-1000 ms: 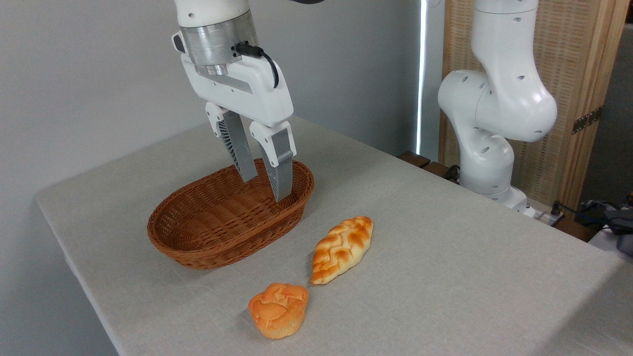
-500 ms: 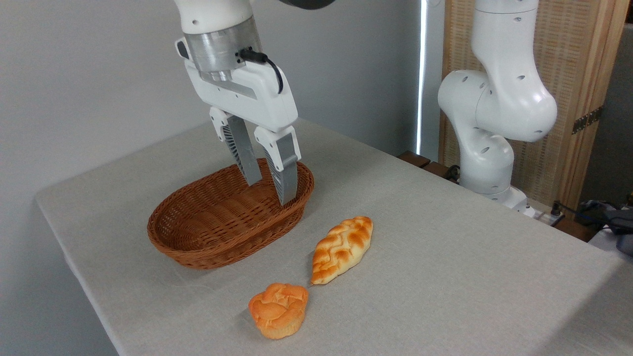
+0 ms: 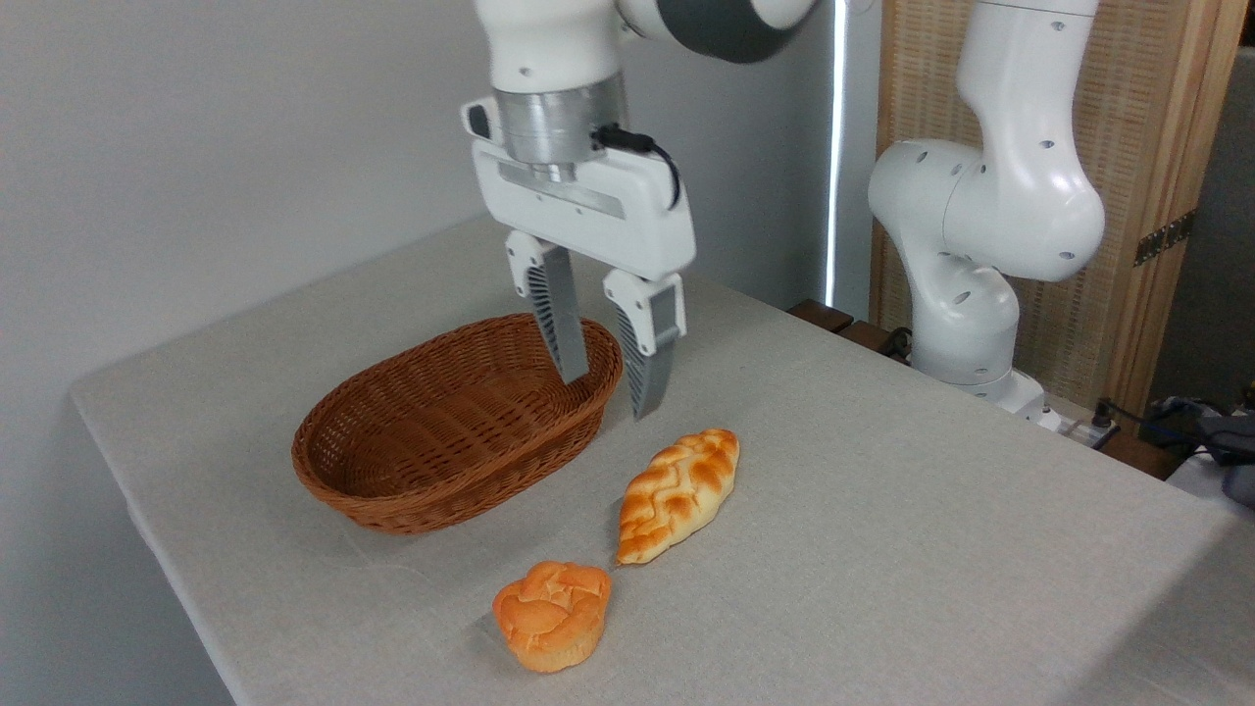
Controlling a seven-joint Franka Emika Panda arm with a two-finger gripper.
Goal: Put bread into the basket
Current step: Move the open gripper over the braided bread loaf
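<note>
Bench (image 3: 882,549), covered in grey cloth, carries all items. White arm (image 3: 990,196) rises at the right rear. Basket (image 3: 392,471) sits left of centre, nothing inside. Gripper (image 3: 613,392) hangs above the basket's right end; jaws released, spread apart, holding nothing. Bread (image 3: 677,493) lies on the bench just right of the basket, untouched. Round orange bun (image 3: 551,613) sits nearest the camera, close by the bread's lower tip.

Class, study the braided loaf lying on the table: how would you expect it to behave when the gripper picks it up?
The braided loaf lies flat on its long side with pointed ends, so it will probably slide or pivot rather than roll. Its ridged, matte crust likely gives the fingers decent grip. Whether it is soft or stiff cannot be told from the picture.
</note>
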